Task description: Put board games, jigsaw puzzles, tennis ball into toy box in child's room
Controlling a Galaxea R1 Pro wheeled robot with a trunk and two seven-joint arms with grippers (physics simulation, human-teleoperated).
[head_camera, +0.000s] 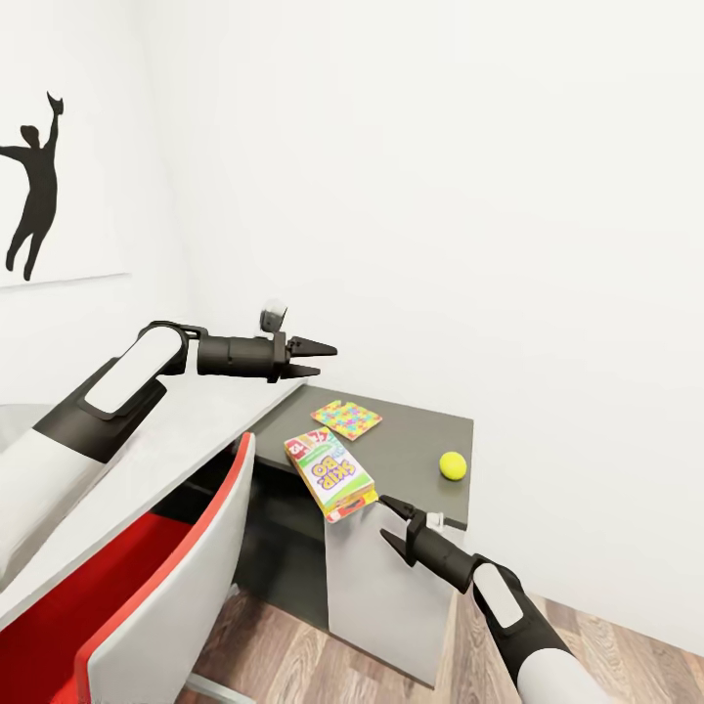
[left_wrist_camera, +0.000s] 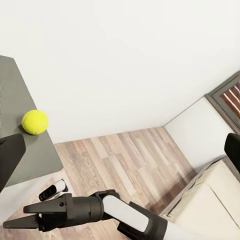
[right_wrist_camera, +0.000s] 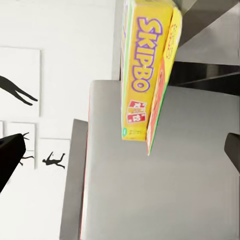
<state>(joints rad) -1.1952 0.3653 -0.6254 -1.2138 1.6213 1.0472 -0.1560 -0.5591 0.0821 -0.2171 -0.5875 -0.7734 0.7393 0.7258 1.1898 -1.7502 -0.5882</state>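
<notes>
The green-white-red SKIP-BO board game (head_camera: 330, 474) lies on the dark grey lower section of the table (head_camera: 416, 440), overhanging its front edge. In the right wrist view its yellow lettered side (right_wrist_camera: 144, 75) faces me. Behind it rests a multicolour jigsaw puzzle (head_camera: 346, 419). The tennis ball (head_camera: 452, 465) (left_wrist_camera: 35, 121) sits near the right end. My right gripper (head_camera: 391, 518) (right_wrist_camera: 120, 152) is open and empty, just in front of and below the box. My left gripper (head_camera: 315, 358) hangs open and empty above the pale tabletop (head_camera: 205, 425). The toy box is out of view.
A grey chair with a red seat (head_camera: 166, 577) stands against the table's front, left of my right arm; its grey back (right_wrist_camera: 150, 195) is close to the right gripper. Black silhouette posters (head_camera: 34, 196) hang on the white wall. Wood-plank floor (left_wrist_camera: 125, 160) and a cream bed corner (left_wrist_camera: 217, 200) lie beyond.
</notes>
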